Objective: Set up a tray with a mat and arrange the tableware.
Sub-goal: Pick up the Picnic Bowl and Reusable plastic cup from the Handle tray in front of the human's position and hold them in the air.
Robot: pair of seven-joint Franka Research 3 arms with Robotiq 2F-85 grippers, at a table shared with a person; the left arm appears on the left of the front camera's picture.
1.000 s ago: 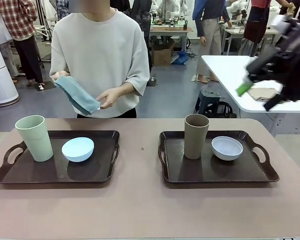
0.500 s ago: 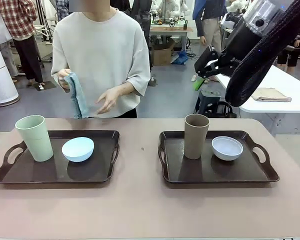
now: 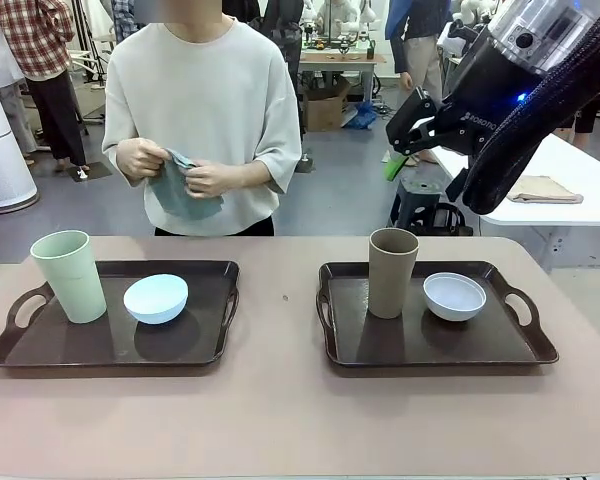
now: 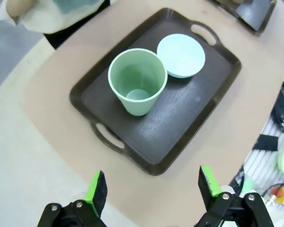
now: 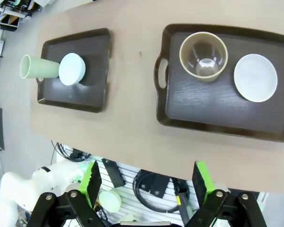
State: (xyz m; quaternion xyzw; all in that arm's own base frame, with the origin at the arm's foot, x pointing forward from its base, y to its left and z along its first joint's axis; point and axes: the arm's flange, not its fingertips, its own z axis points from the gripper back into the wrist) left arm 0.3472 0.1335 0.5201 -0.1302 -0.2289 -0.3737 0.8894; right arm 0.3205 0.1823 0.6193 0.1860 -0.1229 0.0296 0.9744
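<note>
A person across the table bunches a teal mat (image 3: 180, 188) in both hands at chest height. On the left tray (image 3: 40, 350) stand a pale green tumbler (image 3: 70, 275) and a light blue bowl (image 3: 156, 298). A brown tumbler (image 3: 392, 271) and a white bowl (image 3: 454, 296) are on the right tray (image 3: 500, 352). My right gripper (image 3: 401, 148) hangs open, high above the right tray (image 5: 217, 111) with its brown tumbler (image 5: 203, 56) and white bowl (image 5: 255, 77). My left gripper (image 4: 152, 185) is open short of the left tray (image 4: 180, 137), green tumbler (image 4: 137, 80) and blue bowl (image 4: 181, 54).
A bare strip of brown tabletop (image 3: 280, 320) runs between the two trays. Behind on the right are a white table (image 3: 460, 140) with a beige cloth (image 3: 545, 188) and a dark stool (image 3: 420, 200). Other people stand far off.
My right arm has swung in from the far right to the upper right above the right tray. The person has drawn the mat in and now holds it with both hands.
</note>
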